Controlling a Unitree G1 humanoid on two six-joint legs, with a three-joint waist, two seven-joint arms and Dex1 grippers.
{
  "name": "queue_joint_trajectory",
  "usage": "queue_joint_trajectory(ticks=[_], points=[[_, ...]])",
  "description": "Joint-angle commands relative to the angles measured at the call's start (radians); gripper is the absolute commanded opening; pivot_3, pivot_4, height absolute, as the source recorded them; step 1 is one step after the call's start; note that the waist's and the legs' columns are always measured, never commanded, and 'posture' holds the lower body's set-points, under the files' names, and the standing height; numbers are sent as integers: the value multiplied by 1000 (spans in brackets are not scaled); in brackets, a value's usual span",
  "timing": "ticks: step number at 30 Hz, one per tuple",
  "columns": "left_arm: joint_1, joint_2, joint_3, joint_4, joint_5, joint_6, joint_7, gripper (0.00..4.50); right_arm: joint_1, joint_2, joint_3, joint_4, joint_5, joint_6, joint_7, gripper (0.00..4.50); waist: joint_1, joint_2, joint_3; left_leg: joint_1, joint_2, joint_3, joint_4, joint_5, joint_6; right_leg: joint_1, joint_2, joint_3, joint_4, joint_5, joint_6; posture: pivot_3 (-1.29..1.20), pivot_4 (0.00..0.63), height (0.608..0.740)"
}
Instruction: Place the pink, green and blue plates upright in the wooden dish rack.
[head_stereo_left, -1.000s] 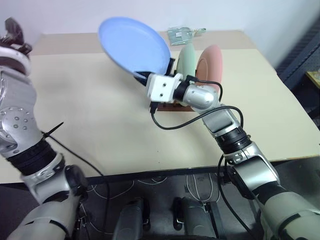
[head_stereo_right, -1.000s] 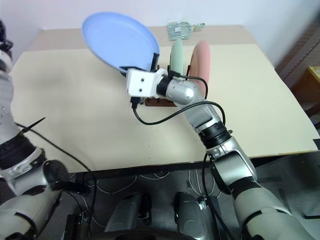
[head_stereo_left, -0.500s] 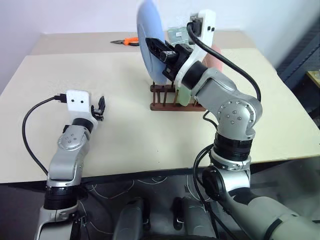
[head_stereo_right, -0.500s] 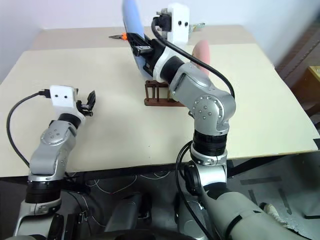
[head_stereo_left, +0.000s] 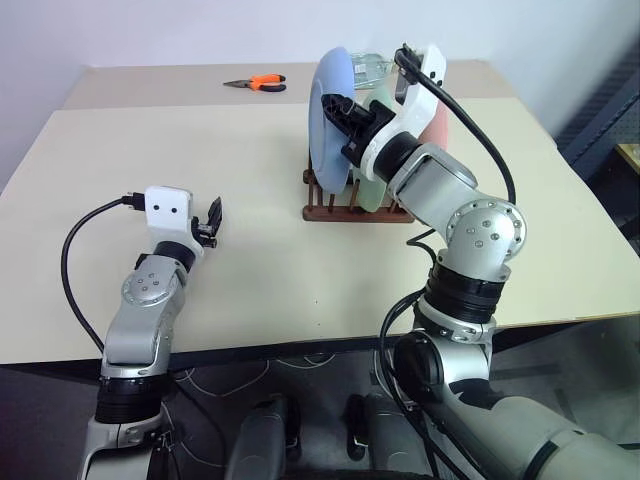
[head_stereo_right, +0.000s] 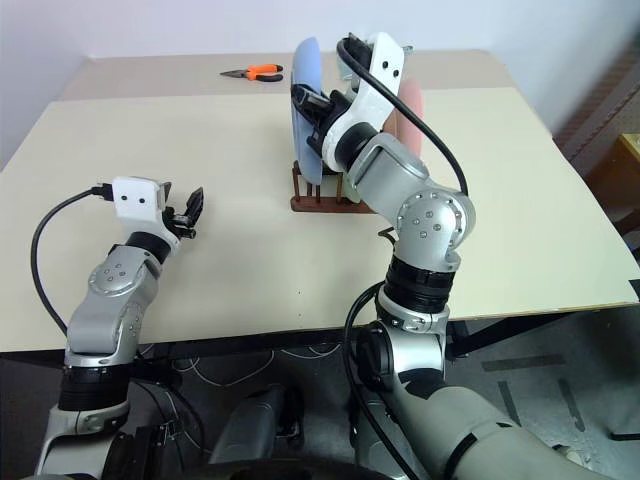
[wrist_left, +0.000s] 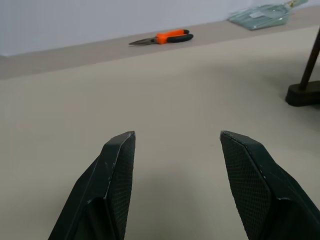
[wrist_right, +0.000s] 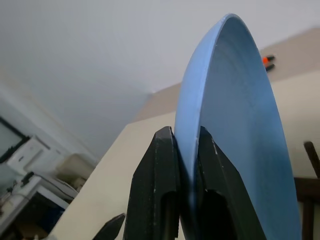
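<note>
The blue plate (head_stereo_left: 328, 115) is being held on edge over the left end of the wooden dish rack (head_stereo_left: 355, 203), its rim pinched between the two black fingers of the right gripper (wrist_right: 186, 150), which are closed tightly on it. The plate's lower edge is being hidden by the rack's pegs and by the gripper, so it cannot be told whether it is resting in a slot or just above one. The green plate (head_stereo_left: 372, 190) is standing upright in the rack just behind the blue one, but most of it is being covered by the right arm, and a pale sliver alone is being left visible. The pink plate (head_stereo_right: 408, 105) is standing further right in the rack, cut off by the arm so that a narrow arc is all that is being shown. The rack's right end is likewise being hidden behind the arm.

The left gripper (wrist_left: 177, 142) is being held low over the bare table (head_stereo_left: 250, 250), well apart from the rack, with its fingers spread apart and nothing between them. Orange-handled pliers (head_stereo_left: 256, 84) are lying at the far side of the table. A clear packet (wrist_left: 260, 14) is lying beyond the rack, being partly cut off in the left wrist view and being partly covered by the blue plate in the left head view and mostly by the right gripper in the right one.
</note>
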Motion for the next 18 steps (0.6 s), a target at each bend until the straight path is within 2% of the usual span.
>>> queue_joint_trajectory(ticks=[1,7,10,12,13,17,18], points=[[0,-1,4,-37,12,-15,-16,2742,-68,-28,-8,63,2,-53,-2,0,0,0,0,0,0,0,0,0,0,0,0,0,0,0,0,0,150,740],[43,10,-15,-74,-15,-11,-100,2742,-132,-100,41,250,-58,-132,64,0,-1,0,0,0,0,0,0,0,0,0,0,0,0,0,0,0,150,740],[84,27,-13,-120,-53,11,-172,3614,-148,-144,87,297,-102,-168,111,1134,-1,0,0,0,0,1,0,0,0,0,0,0,0,0,0,0,150,740],[104,37,-10,-145,-75,35,-205,4490,-151,-180,134,302,-140,-194,158,2072,0,0,0,0,0,1,0,0,1,0,-1,0,-1,0,0,0,150,740],[112,42,-8,-155,-84,41,-217,4500,-148,-208,175,288,-167,-211,196,2533,-1,1,0,0,0,1,0,0,1,0,-1,0,-1,0,0,0,150,740],[123,39,-3,-180,-89,64,-224,4500,-97,-370,371,171,-315,-318,371,2533,1,1,1,0,0,0,0,0,1,0,-1,1,-1,0,0,0,150,740],[123,39,-2,-181,-89,67,-225,4500,-66,-440,422,114,-362,-361,431,2533,1,1,0,0,1,0,0,0,1,0,-1,1,-1,0,0,0,150,740]])
